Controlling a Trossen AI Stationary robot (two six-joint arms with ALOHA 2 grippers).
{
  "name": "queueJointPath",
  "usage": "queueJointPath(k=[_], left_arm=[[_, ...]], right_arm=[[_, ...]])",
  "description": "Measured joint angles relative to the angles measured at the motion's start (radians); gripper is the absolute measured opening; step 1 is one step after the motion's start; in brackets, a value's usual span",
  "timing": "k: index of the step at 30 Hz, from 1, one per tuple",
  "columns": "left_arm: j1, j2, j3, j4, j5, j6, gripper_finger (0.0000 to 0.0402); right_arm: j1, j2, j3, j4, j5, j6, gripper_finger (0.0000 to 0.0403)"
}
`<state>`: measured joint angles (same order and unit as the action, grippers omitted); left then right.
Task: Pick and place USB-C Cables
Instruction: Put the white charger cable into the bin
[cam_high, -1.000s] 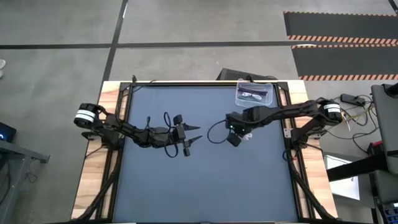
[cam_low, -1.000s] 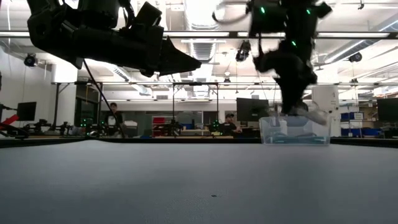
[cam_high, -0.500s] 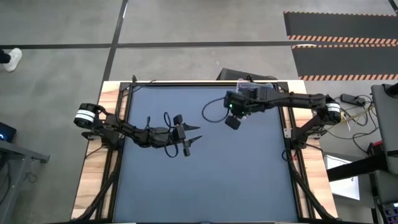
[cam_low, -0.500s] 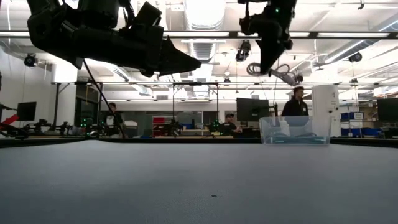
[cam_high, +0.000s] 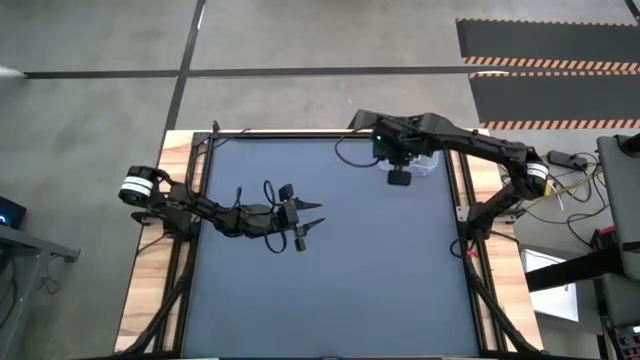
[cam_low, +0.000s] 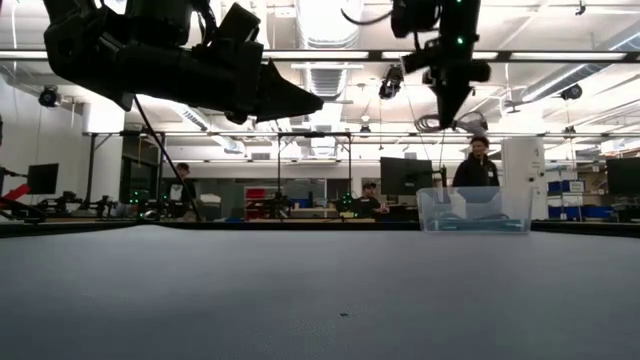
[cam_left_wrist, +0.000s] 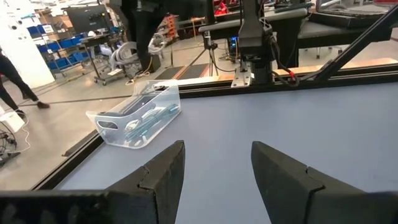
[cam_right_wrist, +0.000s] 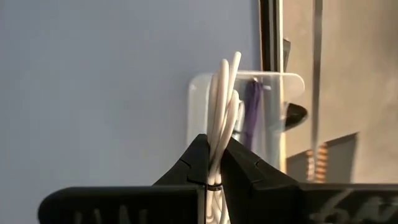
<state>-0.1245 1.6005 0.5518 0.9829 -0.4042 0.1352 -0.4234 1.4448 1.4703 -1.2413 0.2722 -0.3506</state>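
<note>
My right gripper (cam_high: 400, 168) hovers over the clear plastic bin (cam_high: 430, 160) at the table's far right corner, shut on a white folded USB-C cable (cam_right_wrist: 225, 93). In the low view that gripper (cam_low: 446, 104) is high above the bin (cam_low: 475, 210). A dark purple cable (cam_right_wrist: 252, 106) lies in the bin, and the left wrist view shows teal and white cables (cam_left_wrist: 143, 118) in it too. My left gripper (cam_high: 305, 222) waits open above the table's left middle, holding nothing. My right gripper pinches the white cable's folded bundle (cam_right_wrist: 214, 163) between its two fingers, which point down from above and lie along the strands. The cable is lifted clear. Its free loops (cam_low: 455, 122) stick out below the fingertips, over the bin.
The blue-grey table top (cam_high: 330, 280) is bare between the arms and toward the near edge. A black frame rail (cam_left_wrist: 267, 78) runs along the far edge behind the bin. People stand in the room beyond the table (cam_low: 478, 165).
My right gripper has risen from low over the table's right middle and swung toward the far edge, turning as it went, and now stands above the bin. The white cable went with it, lifted clear of the table. The left arm kept still.
</note>
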Motion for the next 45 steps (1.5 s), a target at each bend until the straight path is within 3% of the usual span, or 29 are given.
queueJointPath(k=[5, 9, 22, 30, 45], left_arm=[[0.000, 0.000, 0.000, -0.007, 0.000, 0.000, 0.0170], [0.000, 0.000, 0.000, -0.015, 0.000, 0.000, 0.0170], [0.000, 0.000, 0.000, -0.037, 0.000, 0.000, 0.0170], [0.000, 0.000, 0.000, -0.047, 0.000, 0.000, 0.0170], [0.000, 0.000, -0.001, -0.059, 0.000, 0.000, 0.0170]], right_arm=[[-0.080, 0.000, -0.009, -0.013, -0.001, -0.227, 0.0013], [-0.160, 0.000, -0.010, -0.009, -0.045, -0.293, 0.0013], [-0.363, 0.065, -0.011, 0.022, -0.151, -0.343, 0.0013], [-0.417, 0.187, -0.010, 0.074, -0.154, -0.396, 0.0013], [-0.522, 0.346, -0.003, 0.108, -0.292, -0.428, 0.0013]])
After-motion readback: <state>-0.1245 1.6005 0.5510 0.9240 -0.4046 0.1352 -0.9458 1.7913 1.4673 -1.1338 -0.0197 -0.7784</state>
